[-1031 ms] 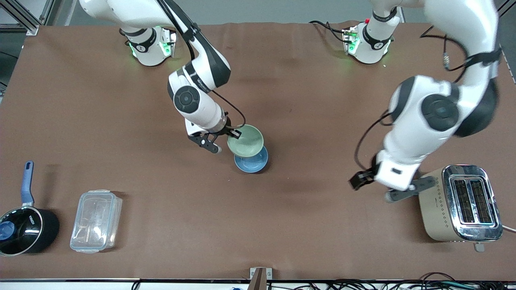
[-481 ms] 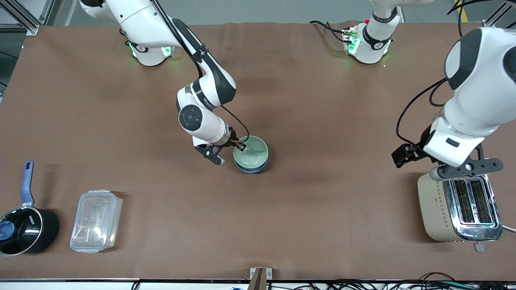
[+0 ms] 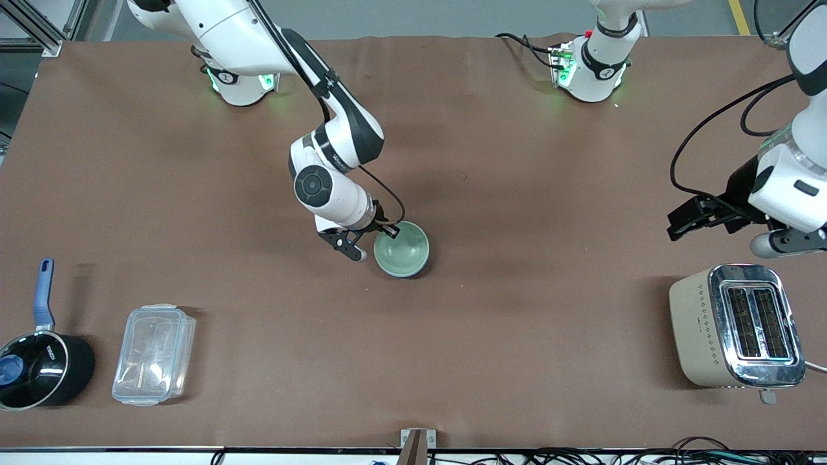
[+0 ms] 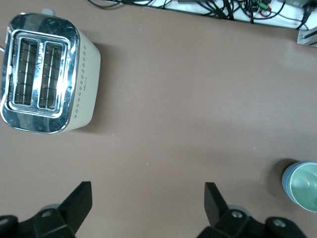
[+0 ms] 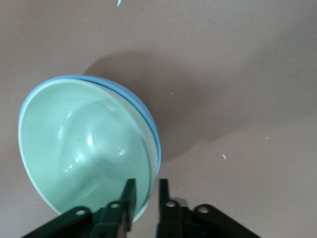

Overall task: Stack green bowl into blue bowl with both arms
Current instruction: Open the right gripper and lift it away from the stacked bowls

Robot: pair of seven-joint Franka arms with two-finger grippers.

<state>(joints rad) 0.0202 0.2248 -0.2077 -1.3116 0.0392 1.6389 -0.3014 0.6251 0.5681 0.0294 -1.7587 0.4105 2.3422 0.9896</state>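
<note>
While the brown worktop (image 3: 491,336) carries everything, my left arm (image 3: 791,168) is still drawing up and away at its own end, near the toaster (image 3: 736,326). My left gripper (image 4: 148,206) hangs over bare worktop, fingers (image 4: 79,201) wide apart, holding nothing. My right arm (image 3: 323,174) reaches down to mid-worktop. Toaster stands nearer the front camera than my left gripper's spot. Clear plastic container (image 3: 154,354) and black saucepan (image 3: 39,365) with blue handle sit at the right arm's end, near the front edge. Green bowl (image 3: 402,248) sits nested inside the blue bowl (image 5: 148,124), mid-worktop; only a thin blue rim shows around it in the right wrist view. My right gripper (image 5: 144,196) is at the green bowl's rim, fingers (image 5: 130,193) close together on either side of the rim, one inside and one outside; cannot tell if they actually press it.
</note>
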